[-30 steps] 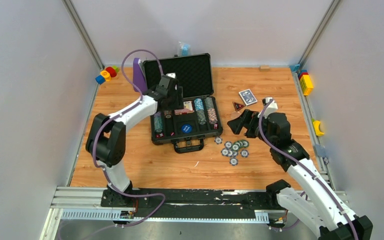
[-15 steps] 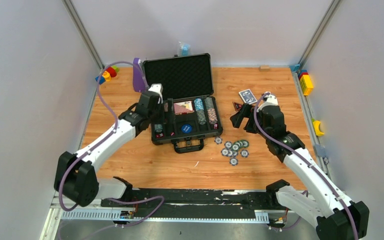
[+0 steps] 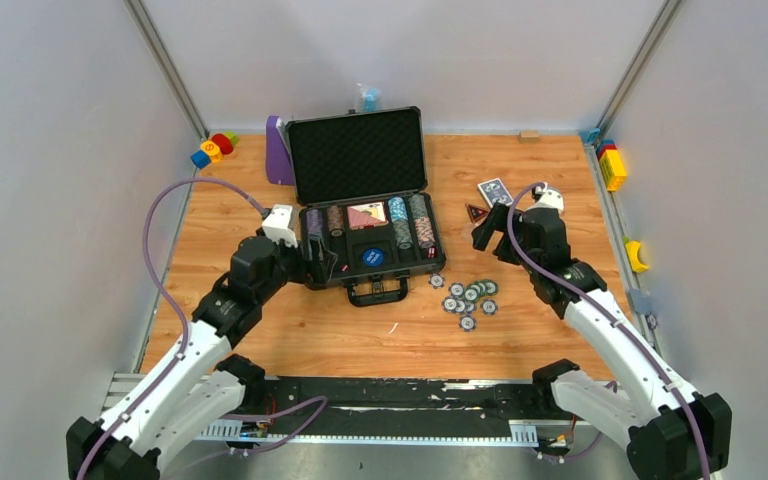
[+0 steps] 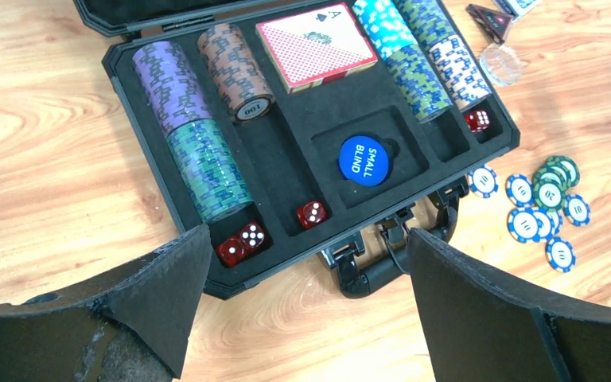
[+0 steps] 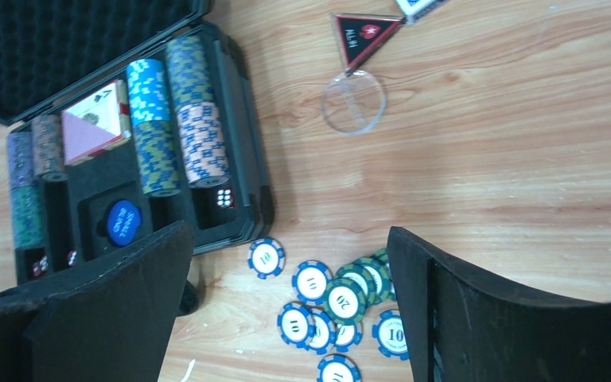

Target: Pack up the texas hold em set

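Left jaws and right jaws both spread, empty; right faces loose chips (image 5: pixel 342 306) on counter (image 3: pixel 460 340) to feed the open case (image 3: pixel 360 155).

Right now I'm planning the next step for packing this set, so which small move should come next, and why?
Probably lower the right arm toward the loose chips to grip one. Its jaws stand open and empty, and the chips show between them in the right wrist view. The chips lie outside the open case. The left arm, jaws also open, sits at the case's far side from them.
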Controlling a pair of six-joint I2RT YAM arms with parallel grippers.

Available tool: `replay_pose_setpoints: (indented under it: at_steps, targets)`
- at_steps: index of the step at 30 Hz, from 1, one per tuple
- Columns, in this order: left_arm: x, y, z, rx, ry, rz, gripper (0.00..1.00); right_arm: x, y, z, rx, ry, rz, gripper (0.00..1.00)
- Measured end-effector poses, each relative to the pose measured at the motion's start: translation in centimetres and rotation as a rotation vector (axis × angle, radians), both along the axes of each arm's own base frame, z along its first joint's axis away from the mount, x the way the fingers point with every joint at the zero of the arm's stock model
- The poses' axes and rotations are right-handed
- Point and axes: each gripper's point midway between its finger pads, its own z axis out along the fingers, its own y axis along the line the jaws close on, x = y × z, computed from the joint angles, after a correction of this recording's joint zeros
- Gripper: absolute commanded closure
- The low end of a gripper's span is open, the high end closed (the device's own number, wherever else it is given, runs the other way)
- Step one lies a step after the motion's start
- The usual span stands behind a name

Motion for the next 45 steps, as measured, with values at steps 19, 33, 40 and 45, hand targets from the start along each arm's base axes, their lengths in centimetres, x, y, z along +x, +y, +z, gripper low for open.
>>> replay_pose_setpoints:
  at_steps: [19,33,40,45]
  targets:
    - [-2.6,1.8,-0.9,0.001,-0.174,-0.022,0.00,2.4,-3.1,-1.1,-0.020,0.074,-0.132,0.05]
    - [-2.9,2.4,-0.2,-0.018,-0.230,0.001,0.00,4.3,-3.6,-1.3,-0.021,0.088,-0.158,0.05]
    - [-3.1,3.1,0.2,-0.029,-0.265,0.035,0.00,4.3,-3.5,-1.0,-0.016,0.079,-0.155,0.05]
    - [-2.9,3.3,-0.3,-0.017,-0.251,0.049,0.00,4.5,-3.4,-0.3,-0.008,0.051,-0.154,0.05]
